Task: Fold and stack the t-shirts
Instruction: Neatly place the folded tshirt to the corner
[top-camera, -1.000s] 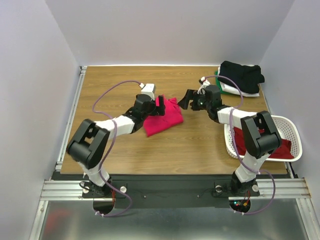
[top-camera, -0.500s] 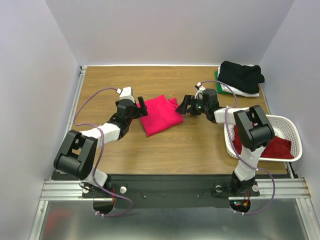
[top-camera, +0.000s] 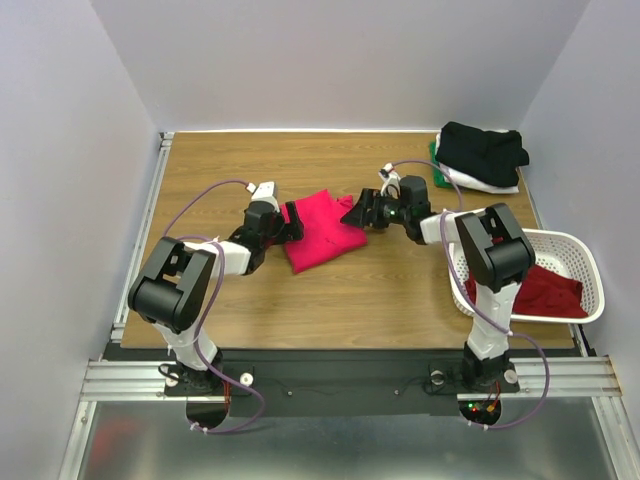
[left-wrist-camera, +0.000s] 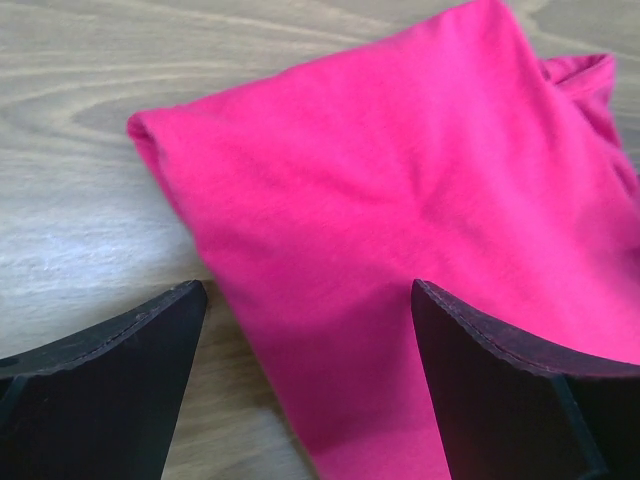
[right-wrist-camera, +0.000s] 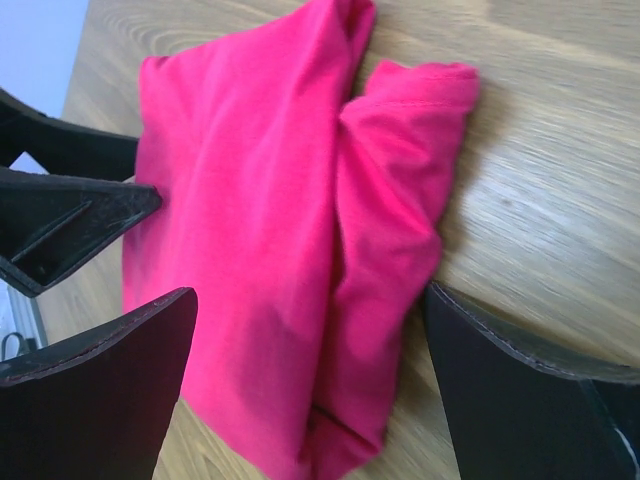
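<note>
Both the left gripper (top-camera: 291, 222) and right gripper (top-camera: 352, 212), jaws spread wide, flank the folded pink t-shirt (top-camera: 322, 234); lifting it for stacking likely needs pinching its edges.

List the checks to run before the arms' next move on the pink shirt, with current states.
1. Left tool open, astride an edge of the pink shirt: ok.
2. Right tool open at the opposite edge: ok.
3. Shirt folded flat: not ok, one side is bunched.
4. Fingers low enough to catch the cloth: ok.
5. Stack in the far right corner, black shirt on top, free to receive another: ok.
</note>
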